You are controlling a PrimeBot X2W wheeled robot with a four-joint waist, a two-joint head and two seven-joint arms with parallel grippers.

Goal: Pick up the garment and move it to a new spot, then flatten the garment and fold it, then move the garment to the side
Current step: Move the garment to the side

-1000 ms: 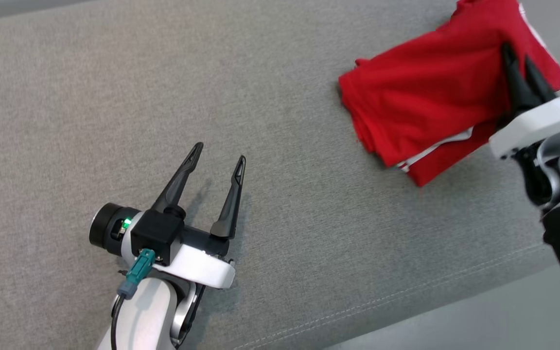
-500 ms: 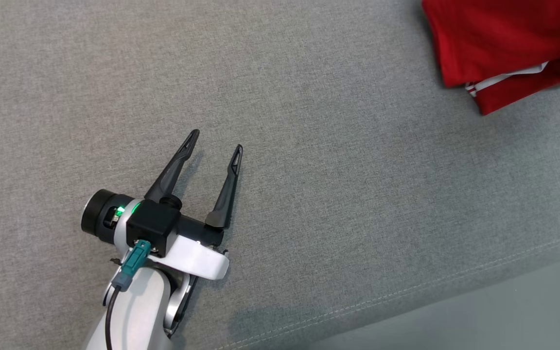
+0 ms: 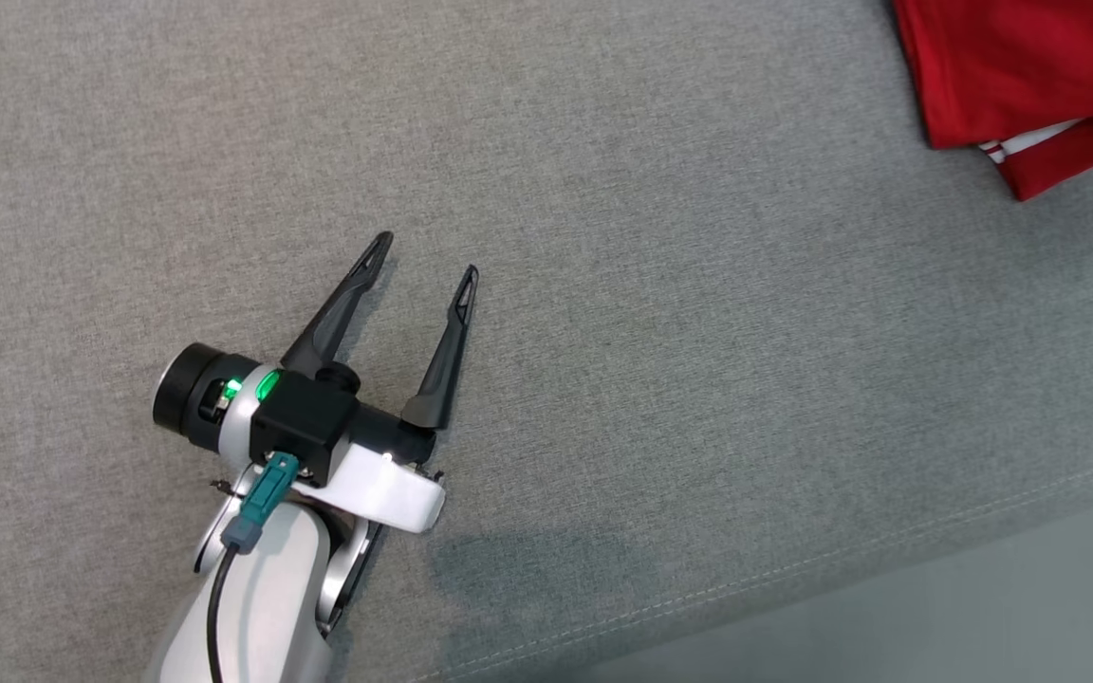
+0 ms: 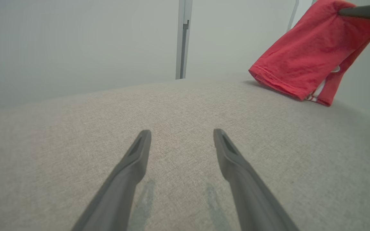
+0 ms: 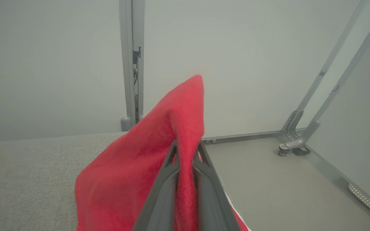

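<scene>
Right wrist view: the right gripper (image 5: 186, 146) clamps a bunched fold of the red garment (image 5: 130, 183), soft, light and likely droopy, at the grey surface's (image 3: 603, 285) right edge, while the left gripper (image 3: 428, 256) holds its fingers apart.

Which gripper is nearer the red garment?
Right. The right gripper is shut on the red garment; the left gripper hangs open over the grey surface, well apart from it.

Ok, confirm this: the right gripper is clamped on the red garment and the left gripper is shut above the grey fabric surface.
Wrong on one count: the left gripper is open, not shut, above the grey fabric surface; the head view shows it. The right gripper is clamped on the red garment.
</scene>
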